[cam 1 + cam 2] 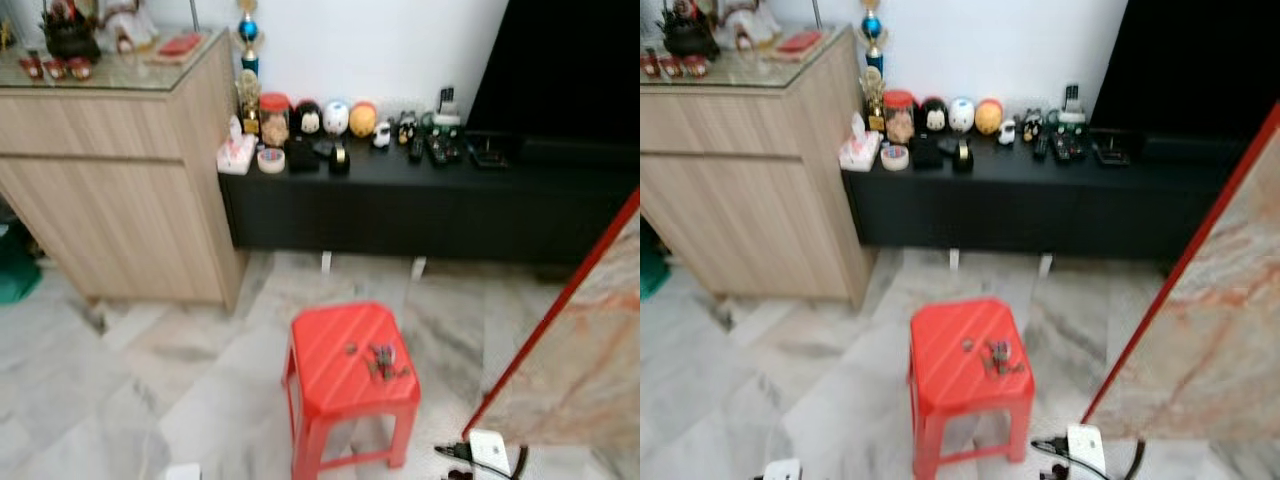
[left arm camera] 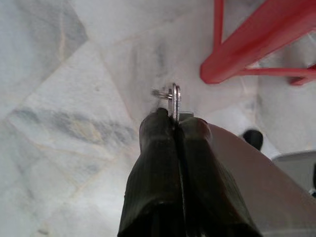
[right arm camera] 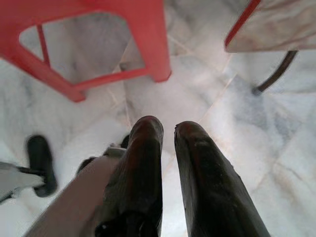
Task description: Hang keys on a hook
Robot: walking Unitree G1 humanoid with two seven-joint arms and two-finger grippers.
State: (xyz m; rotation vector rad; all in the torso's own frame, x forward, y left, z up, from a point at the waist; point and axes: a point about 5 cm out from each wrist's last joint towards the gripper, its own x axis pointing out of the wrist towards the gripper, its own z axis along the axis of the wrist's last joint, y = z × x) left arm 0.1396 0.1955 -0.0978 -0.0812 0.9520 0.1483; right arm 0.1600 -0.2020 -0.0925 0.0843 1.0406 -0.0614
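A bunch of keys [image 1: 382,360] lies on top of a red plastic stool [image 1: 330,345] that stands on the marble floor in front of me; a small separate piece [image 1: 351,348] lies just left of the bunch. In the left wrist view my left gripper [image 2: 175,118] hangs low beside the stool's legs [image 2: 237,47], shut on a small silver metal ring [image 2: 174,98] that sticks out past its fingertips. My right gripper [image 3: 169,129] hangs above the floor near the stool's other side, open by a narrow gap with nothing between its fingers.
A low black cabinet [image 1: 420,215] with jars, figurines and remotes runs along the wall, under a dark screen [image 1: 570,70]. A wooden cupboard [image 1: 120,190] stands at the left. A red-edged marble slab [image 1: 590,350] leans at the right, with part of my right arm near its foot.
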